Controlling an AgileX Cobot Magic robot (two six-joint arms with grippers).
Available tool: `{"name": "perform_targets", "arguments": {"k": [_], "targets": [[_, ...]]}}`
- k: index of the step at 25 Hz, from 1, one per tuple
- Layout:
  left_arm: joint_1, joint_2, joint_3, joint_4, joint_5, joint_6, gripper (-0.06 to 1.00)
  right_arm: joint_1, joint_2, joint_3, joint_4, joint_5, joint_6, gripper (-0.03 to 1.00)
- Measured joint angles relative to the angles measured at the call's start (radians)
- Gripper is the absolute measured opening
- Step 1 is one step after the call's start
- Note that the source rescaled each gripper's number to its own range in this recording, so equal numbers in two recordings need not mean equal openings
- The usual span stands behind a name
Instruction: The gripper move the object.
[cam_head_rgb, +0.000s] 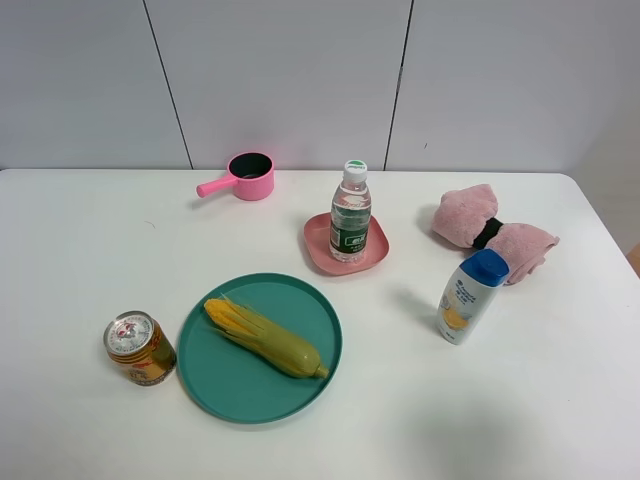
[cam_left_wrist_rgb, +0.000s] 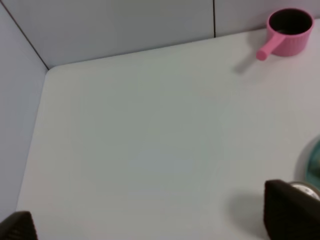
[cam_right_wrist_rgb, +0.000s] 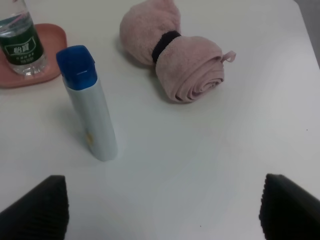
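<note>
The water bottle (cam_head_rgb: 350, 213) is standing upright on a small pink plate (cam_head_rgb: 317, 243). Both the left gripper (cam_left_wrist_rgb: 150, 225) and right gripper (cam_right_wrist_rgb: 162, 212) are hanging with jaws spread wide, holding nothing.

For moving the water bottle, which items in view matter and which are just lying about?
Belong to the job:
water bottle, upright on the pink plate
left gripper, open
right gripper, open

Lying about:
pink saucepan
corn cob on green plate
can
shampoo bottle
rolled pink towel

place: lab test bench | cue: white table (cam_head_rgb: 80, 240), plain panel wall (cam_head_rgb: 290, 70)
</note>
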Motion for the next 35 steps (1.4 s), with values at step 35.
{"name": "perform_targets", "arguments": {"k": [35], "targets": [[0.000,-0.370,0.409,-0.091,-0.078,-0.215,0.77,0.000,0.000,0.000,0.000,-0.001,0.000,1.00]]}}
